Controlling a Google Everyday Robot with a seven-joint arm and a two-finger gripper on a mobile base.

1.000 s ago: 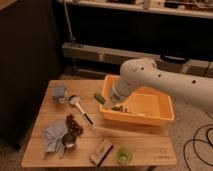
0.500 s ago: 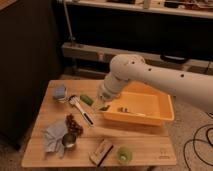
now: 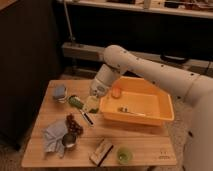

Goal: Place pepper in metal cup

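White arm reaches in from the right, down over the wooden bench. End effector sits high, just off the left wall of the orange bin, closed on the pepper. Pepper dark green, sticking out to the left, above the bench's left half. Metal cup stands near the front left edge, touching the blue cloth, just below the grape bunch, well apart from the pepper. Green cup at front centre.

tool | shifted left from bin to above table | pepper carried along
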